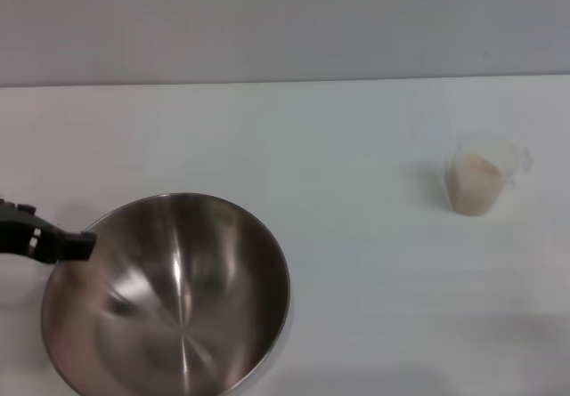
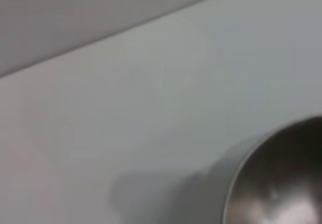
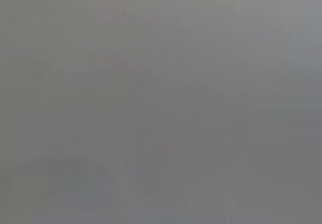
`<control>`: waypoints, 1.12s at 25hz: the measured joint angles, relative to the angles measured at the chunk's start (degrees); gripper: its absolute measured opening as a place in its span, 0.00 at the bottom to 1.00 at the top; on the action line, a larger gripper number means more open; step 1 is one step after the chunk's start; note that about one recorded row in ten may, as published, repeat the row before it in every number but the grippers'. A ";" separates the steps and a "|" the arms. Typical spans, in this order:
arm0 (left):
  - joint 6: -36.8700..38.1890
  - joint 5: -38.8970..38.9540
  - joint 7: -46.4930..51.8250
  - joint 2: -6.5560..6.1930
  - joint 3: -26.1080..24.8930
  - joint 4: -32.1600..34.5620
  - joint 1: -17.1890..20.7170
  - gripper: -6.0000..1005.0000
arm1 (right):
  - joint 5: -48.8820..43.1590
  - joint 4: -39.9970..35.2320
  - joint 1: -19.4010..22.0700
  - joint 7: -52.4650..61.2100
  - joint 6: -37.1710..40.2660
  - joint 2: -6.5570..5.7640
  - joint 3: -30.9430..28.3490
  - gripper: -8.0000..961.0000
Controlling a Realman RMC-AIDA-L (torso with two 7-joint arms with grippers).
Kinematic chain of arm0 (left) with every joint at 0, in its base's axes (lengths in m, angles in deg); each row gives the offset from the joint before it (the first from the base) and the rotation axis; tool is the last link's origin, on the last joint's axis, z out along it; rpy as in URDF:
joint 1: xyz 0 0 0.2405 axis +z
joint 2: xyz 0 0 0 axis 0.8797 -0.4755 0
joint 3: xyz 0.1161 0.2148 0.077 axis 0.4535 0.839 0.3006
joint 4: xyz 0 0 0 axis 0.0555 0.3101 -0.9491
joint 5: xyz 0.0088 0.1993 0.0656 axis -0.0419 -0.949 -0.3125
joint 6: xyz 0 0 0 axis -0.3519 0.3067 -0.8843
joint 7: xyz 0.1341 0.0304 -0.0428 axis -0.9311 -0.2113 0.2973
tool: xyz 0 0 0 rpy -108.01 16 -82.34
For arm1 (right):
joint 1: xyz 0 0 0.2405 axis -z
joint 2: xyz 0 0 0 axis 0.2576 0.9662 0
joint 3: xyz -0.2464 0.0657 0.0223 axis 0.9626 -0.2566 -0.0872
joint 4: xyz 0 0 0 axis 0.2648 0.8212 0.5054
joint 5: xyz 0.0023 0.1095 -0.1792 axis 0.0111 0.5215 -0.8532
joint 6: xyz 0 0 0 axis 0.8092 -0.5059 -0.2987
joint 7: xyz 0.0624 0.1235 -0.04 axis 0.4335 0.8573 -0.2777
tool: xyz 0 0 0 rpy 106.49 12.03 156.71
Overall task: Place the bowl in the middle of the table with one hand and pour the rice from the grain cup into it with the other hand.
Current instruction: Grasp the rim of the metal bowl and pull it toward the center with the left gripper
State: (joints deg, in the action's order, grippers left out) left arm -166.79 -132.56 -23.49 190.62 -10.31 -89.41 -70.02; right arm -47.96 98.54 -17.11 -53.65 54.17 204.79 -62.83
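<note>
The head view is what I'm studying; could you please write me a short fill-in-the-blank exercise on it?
1. The left claw is at the rim of the ____.
2. The grain cup holds ____.
3. The cup stands on the table to the bowl's ____.
4. The inside of the bowl is ____.

Missing: bowl; rice; right; empty

The left gripper is reaching in from the table's left edge, toward the near-left corner, its dark tip pointing rightward. The right arm is showing nowhere.
</note>
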 joint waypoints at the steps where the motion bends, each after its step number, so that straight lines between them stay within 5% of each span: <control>1: -0.40 0.00 -0.15 0.00 0.09 0.08 -0.17 0.73 | 0.00 0.00 -0.05 0.00 -0.08 0.00 0.00 0.87; 28: -2.16 -3.90 -1.50 0.38 3.85 9.58 -5.07 0.70 | -0.03 0.00 -0.28 0.00 -0.99 0.00 0.00 0.87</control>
State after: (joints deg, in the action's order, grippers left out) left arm -168.95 -136.46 -24.99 191.00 -6.46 -79.82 -75.09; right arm -47.99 98.54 -17.39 -53.65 53.17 204.79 -62.83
